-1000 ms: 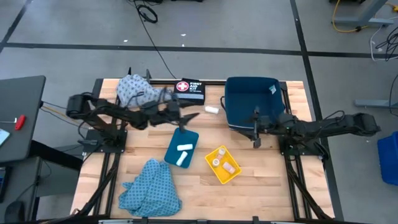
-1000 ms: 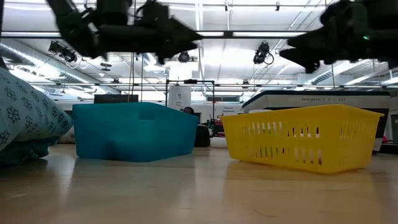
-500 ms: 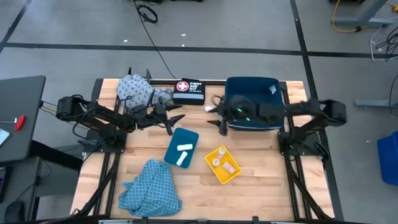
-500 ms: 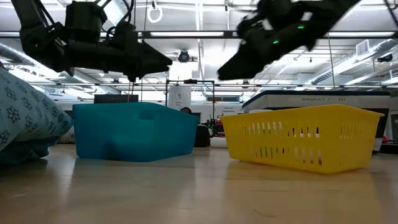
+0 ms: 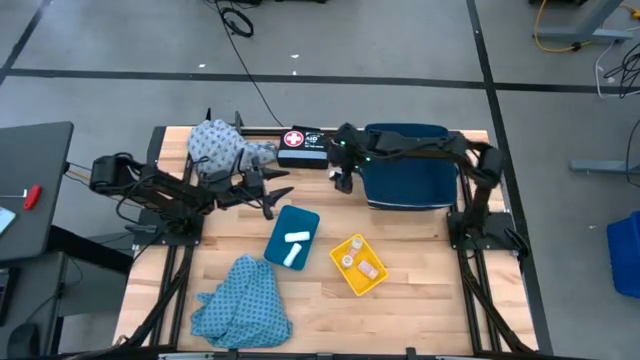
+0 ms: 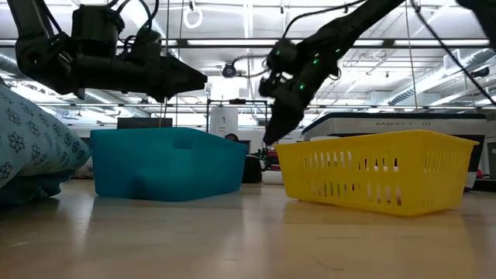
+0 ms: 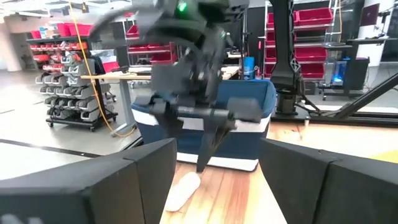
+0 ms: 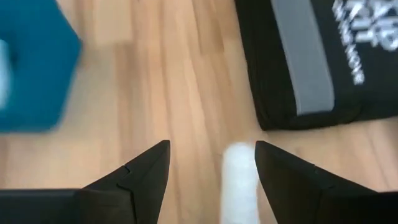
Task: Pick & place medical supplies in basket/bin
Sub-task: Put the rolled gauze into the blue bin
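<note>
Two arms out over the table's far half.
Right gripper [image 8: 211, 171] points down, fingers spread, over a white roll [image 8: 240, 177] beside the black pouch [image 8: 311, 56]; left gripper [image 5: 283, 194] open, level, near the teal tray [image 5: 292, 238].

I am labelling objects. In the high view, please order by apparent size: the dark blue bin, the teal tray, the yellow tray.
1. dark blue bin, largest.
2. teal tray.
3. yellow tray, only slightly smaller than the teal one.

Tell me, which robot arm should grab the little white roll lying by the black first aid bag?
The right. Its open gripper hangs directly over the white roll; the left gripper waits beside the teal tray.
</note>
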Robot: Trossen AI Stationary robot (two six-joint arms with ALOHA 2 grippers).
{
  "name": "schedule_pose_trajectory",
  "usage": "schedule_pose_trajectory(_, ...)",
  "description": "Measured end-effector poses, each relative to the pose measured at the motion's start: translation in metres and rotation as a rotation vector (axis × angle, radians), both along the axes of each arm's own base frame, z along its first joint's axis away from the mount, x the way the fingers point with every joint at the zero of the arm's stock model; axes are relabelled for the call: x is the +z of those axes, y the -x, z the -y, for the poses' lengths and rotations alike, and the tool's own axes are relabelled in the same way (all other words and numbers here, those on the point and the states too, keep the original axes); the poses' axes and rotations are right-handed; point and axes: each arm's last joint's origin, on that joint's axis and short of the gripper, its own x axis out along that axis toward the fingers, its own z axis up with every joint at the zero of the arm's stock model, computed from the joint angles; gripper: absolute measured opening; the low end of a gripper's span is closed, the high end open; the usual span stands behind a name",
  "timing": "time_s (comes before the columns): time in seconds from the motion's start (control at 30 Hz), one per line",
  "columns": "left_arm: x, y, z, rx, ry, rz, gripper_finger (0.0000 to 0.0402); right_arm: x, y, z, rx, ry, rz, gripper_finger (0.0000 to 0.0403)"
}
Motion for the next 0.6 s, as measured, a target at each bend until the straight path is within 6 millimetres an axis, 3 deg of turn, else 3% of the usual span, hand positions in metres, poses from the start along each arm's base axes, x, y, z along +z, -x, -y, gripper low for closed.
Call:
schedule_pose_trajectory(0.27,0.004,0.005,0.001,-0.004,-0.005,0.024,0.0229,-0.019,-0.006,0.02,0.022,-0.004,-0.133,0.0242)
schedule_pose_trajectory(0.6,0.005,0.006,0.001,-0.004,-0.008,0.028,0.0229,-0.049,-0.004,0.023,0.034,0.006,-0.285,0.0242)
